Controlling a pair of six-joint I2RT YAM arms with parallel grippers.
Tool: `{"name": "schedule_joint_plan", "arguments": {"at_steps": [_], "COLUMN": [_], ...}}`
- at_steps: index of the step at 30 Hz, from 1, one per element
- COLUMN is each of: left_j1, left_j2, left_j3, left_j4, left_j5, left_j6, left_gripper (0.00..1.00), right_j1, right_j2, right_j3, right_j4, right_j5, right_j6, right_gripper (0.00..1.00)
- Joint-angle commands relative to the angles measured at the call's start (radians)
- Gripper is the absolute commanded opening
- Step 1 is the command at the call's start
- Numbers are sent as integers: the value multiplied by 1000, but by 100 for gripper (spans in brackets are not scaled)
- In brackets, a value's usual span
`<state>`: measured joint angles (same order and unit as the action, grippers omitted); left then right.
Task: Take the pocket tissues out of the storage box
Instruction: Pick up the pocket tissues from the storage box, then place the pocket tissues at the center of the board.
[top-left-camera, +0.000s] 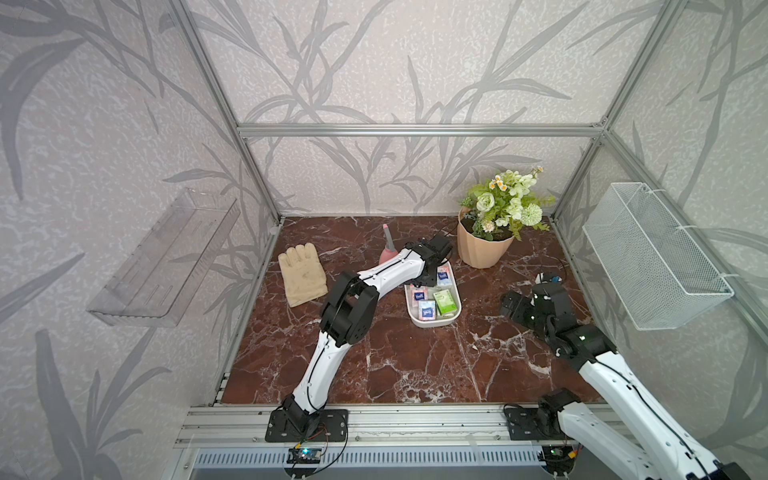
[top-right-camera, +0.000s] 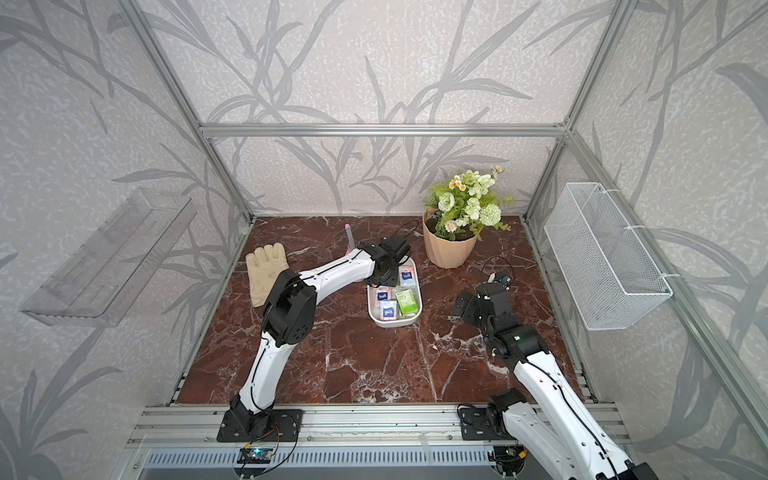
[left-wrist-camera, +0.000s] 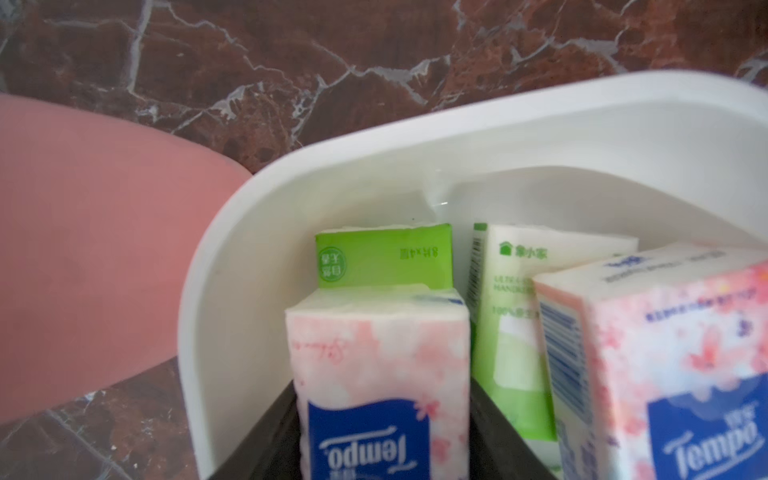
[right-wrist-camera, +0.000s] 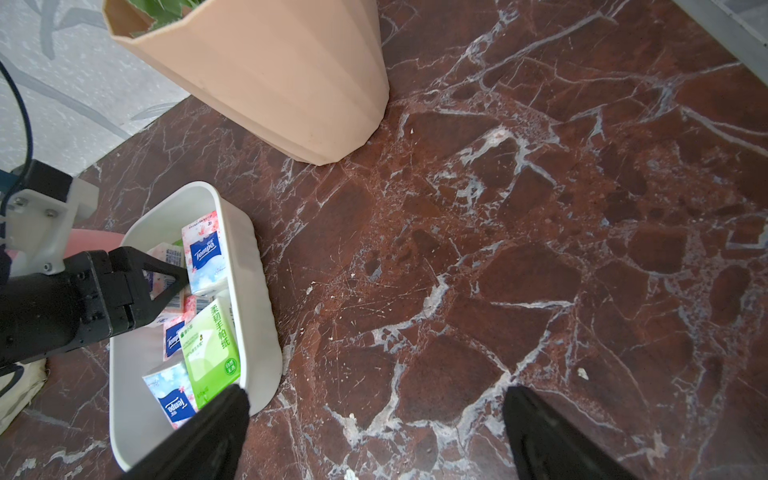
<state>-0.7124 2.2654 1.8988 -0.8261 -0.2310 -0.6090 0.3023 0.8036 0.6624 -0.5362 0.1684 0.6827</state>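
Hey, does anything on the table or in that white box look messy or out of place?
The pocket tissues lie jumbled in the storage box, some tilted on edge. Pale crumbs speckle the table beside it.

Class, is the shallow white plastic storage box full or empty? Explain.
Not empty: the shallow white plastic storage box holds pink floral tissue packets and green-and-white tissue packets.

Storage box glossy white plastic; pocket tissues shiny film wrap (slightly crinkled); tabletop polished marble-look.

The left gripper closes on a pink Tempo packet inside the white storage box, near a peach flowerpot; the right gripper gapes wide.
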Motion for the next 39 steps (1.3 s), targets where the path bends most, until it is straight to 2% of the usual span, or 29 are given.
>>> {"name": "schedule_joint_plan", "arguments": {"at_steps": [1, 4, 12, 20, 24, 28, 33, 39], "left_j1": [-1, -2, -3, -5, -3, -3, 0, 4], "left_j2": [6, -13, -144, -385, -537, -691, -826, -870], "left_j3": [34, 34, -26, -216, -372, -545, -734, -880], "left_j4": [-22, -31, -51, -23, -22, -29, -13, 16], "left_j5": [27, 25, 31, 54, 39, 16, 9, -8], "left_j6": [16, 30, 49, 30, 23, 0, -33, -62], "left_gripper": [48, 44, 43, 42, 42, 42, 43, 43], "right_j1": [-5, -5, -5, -2, 16, 84, 210, 356], "right_j2": [-3, -3, 28, 118, 155, 195, 269, 407], "right_j3": [-10, -12, -5, 30, 48, 88, 158, 266], "right_j4": [9, 10, 28, 35, 22, -23, -73, -111], "right_j5": [-10, -13, -78, -194, -210, -157, -54, 41], "right_j6": [-3, 3, 20, 48, 63, 64, 129, 199], "right_gripper": [99, 99, 99, 99, 99, 99, 99, 100]}}
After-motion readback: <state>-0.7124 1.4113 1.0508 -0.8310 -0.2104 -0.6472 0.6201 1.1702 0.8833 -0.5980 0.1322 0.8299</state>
